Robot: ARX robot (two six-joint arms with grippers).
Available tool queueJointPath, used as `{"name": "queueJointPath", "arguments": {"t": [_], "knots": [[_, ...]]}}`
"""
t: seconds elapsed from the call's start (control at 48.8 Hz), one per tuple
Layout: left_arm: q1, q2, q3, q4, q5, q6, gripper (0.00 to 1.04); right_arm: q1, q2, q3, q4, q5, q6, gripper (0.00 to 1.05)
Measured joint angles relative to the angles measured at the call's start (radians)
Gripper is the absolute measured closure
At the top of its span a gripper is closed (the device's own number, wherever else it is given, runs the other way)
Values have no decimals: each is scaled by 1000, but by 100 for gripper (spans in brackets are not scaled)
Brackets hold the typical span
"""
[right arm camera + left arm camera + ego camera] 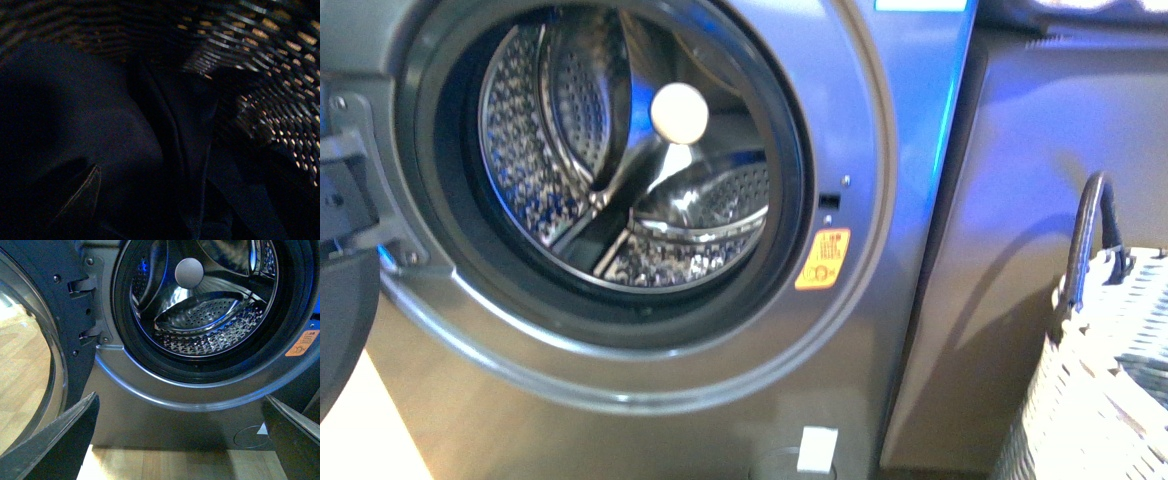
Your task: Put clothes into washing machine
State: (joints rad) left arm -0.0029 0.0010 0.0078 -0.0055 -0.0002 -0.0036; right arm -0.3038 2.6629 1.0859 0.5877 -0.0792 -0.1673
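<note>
The grey-silver washing machine (650,420) fills the front view, its porthole open onto the shiny perforated drum (620,150), which holds no fabric. The yellow sticker (823,258) sits right of the doorway. In the left wrist view my open left gripper (182,440) is empty, low in front of the machine's panel (170,415), below the drum (210,315). In the dim right wrist view my open right gripper (185,200) hangs inside the basket over the dark navy clothes (100,125); only one finger (82,197) shows, close above the fabric.
The machine's door (30,365) stands swung open at the left. A white woven basket (1110,390) with a dark handle (1090,235) stands at the right, in front of a plain grey-brown cabinet (1040,200). Its woven wall (260,45) surrounds my right gripper. Wooden floor (165,465) lies below.
</note>
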Motion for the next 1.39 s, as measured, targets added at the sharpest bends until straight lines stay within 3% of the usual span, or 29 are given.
{"name": "queueJointPath", "arguments": {"t": [1.395], "knots": [[0,0,0,0,0,0,6,-15,309,174,56,-36,60,8]]}}
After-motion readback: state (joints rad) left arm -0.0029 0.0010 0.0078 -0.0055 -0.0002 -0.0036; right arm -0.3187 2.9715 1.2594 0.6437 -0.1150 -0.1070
